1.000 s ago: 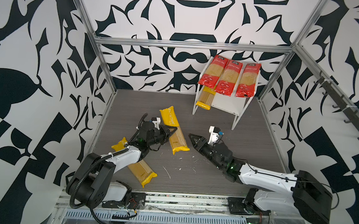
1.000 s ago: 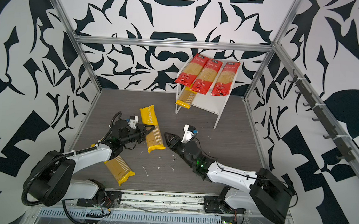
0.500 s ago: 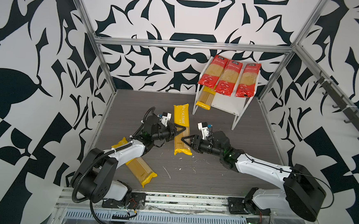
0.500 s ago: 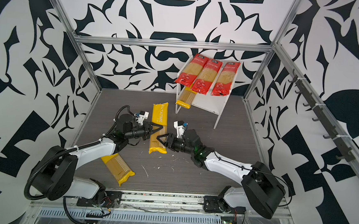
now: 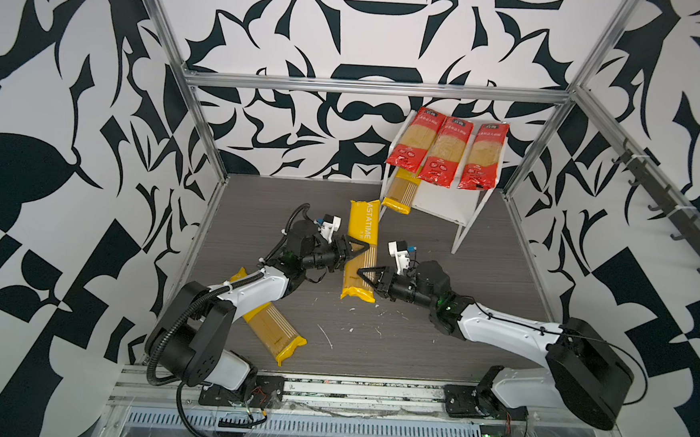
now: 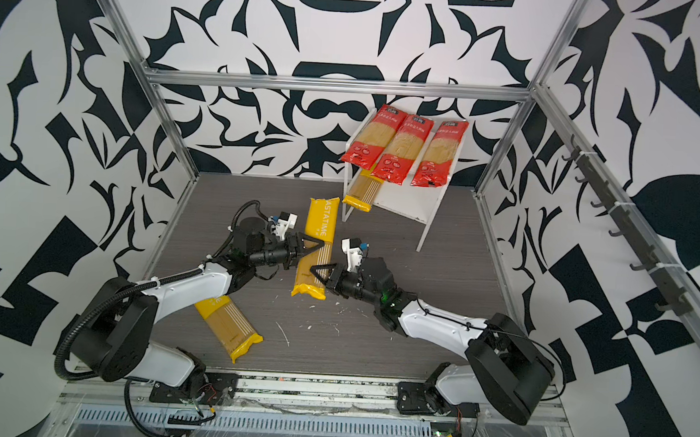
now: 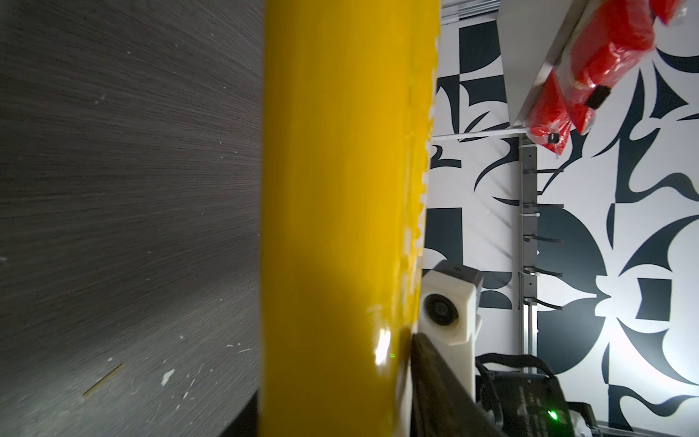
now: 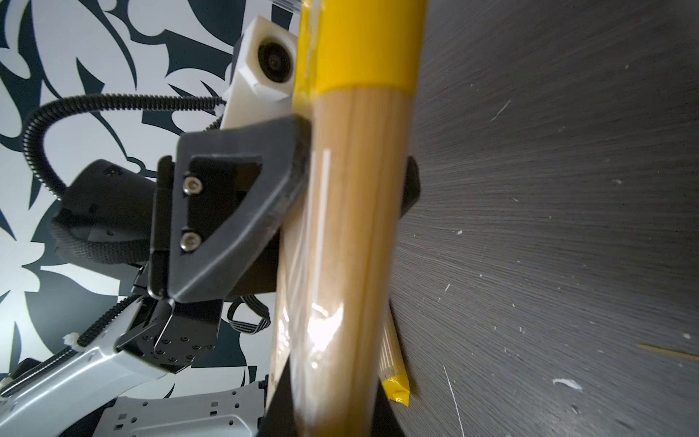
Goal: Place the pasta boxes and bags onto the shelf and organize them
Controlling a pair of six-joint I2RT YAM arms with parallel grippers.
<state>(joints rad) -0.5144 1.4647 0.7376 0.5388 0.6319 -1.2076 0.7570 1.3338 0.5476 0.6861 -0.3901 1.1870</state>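
My right gripper point(image 5: 362, 272) had its fingers point(image 7: 438, 378) closed on the clear lower half of the yellow-ended packet point(image 5: 363, 224), reaching in from four o'clock in both top views. My left gripper point(image 5: 358, 249) came in from nine o'clock and straddled the same packet just above. One finger point(image 8: 242, 212) touched the wrapper, but I could not tell whether that grip pressed or had slackened. The packet's long axis ran twelve to six.

The shelf point(image 5: 439, 200) lay at one o'clock, nearer my right arm. Its lower tier held one yellow packet point(image 5: 402, 191) at the left end, with bare board beside it. Three red packets point(image 5: 446, 150) filled the top. Another yellow packet point(image 5: 272, 331) lay on the table point(image 5: 480, 302) at seven o'clock, partly under my left arm.

A second earlier the packet had slanted in the left grip alone, with my right jaws wide and apart from it.
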